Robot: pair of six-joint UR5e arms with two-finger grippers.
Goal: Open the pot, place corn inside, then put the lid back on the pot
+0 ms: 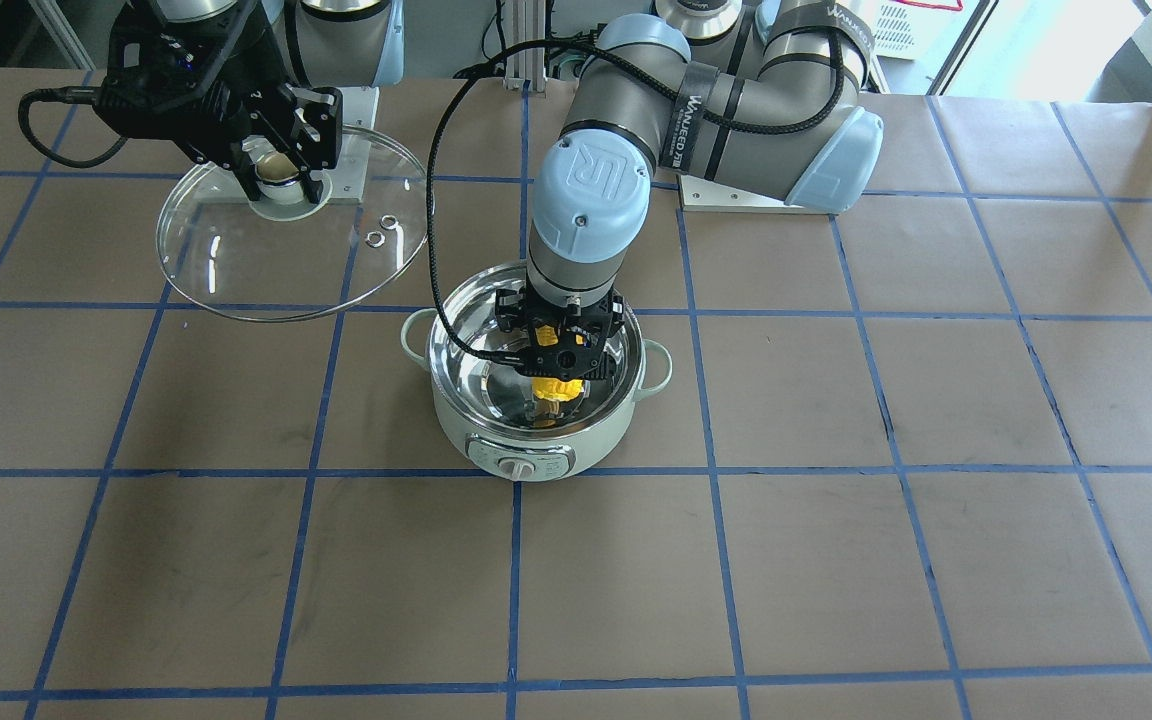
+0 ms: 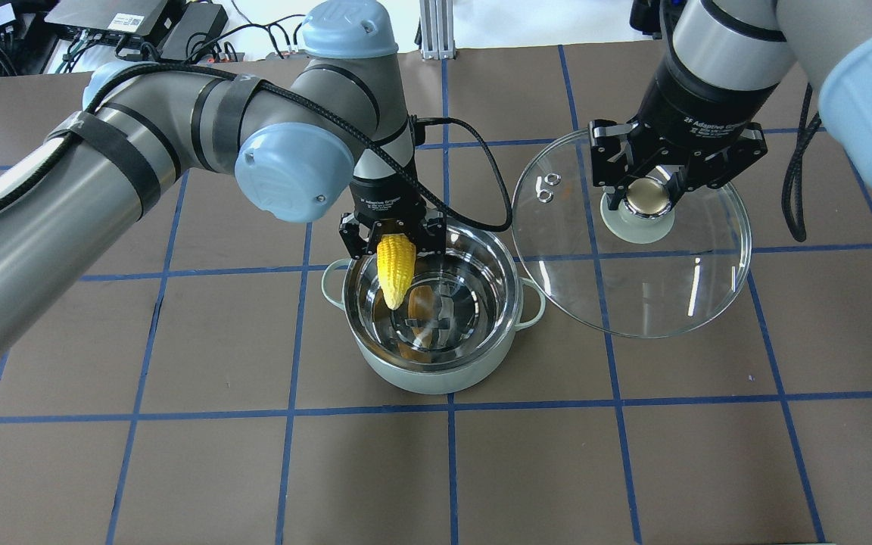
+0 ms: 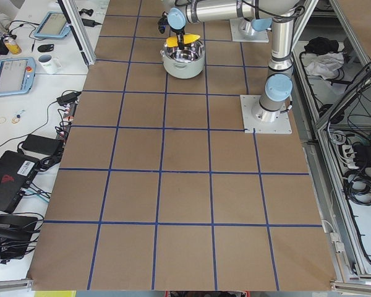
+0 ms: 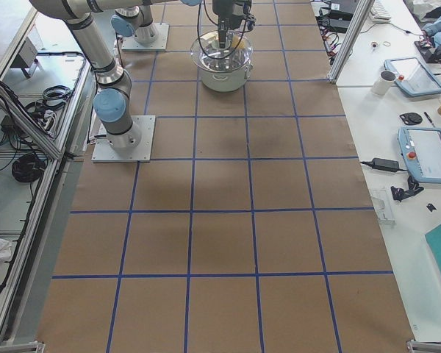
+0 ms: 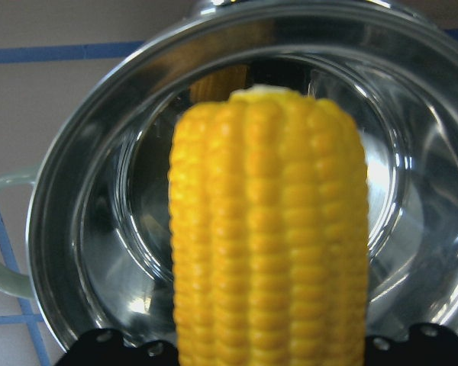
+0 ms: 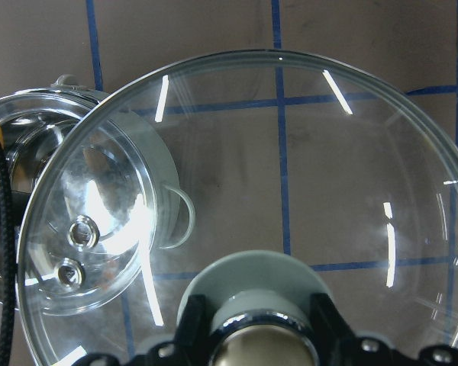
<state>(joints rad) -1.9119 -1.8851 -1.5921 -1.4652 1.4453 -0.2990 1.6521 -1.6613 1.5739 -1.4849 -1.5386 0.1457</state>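
Pot: the pot (image 2: pixel 430 376) stands open on the desk, away from every corner and nearer the robot's edge than the operators' edge.
Corn: the corn (image 2: pixel 394 272) hangs inside the mouth of the pot, over the part of the steel bowl towards the left end of the desk.
Long axis: nearly level, across the mouth of the pot. The tip does not touch the bottom.
Left gripper: the left gripper (image 2: pixel 393 241) has its jaws narrow, closed on the thick end of the corn, directly above it.
Lid: the lid (image 2: pixel 655 291) is held in the air just beside the pot, towards the right end of the desk. Its rim seems to reach over the nearest pot handle.
Right gripper: the right gripper (image 2: pixel 649 198) clamps the knob (image 2: pixel 636 225) of the lid from above.
Nearer arm: the left one, for the corn.
Coming move: I judge a straight release or a short lowering is enough, because the corn is already within the rim. It will probably drop towards the centre of the pot.
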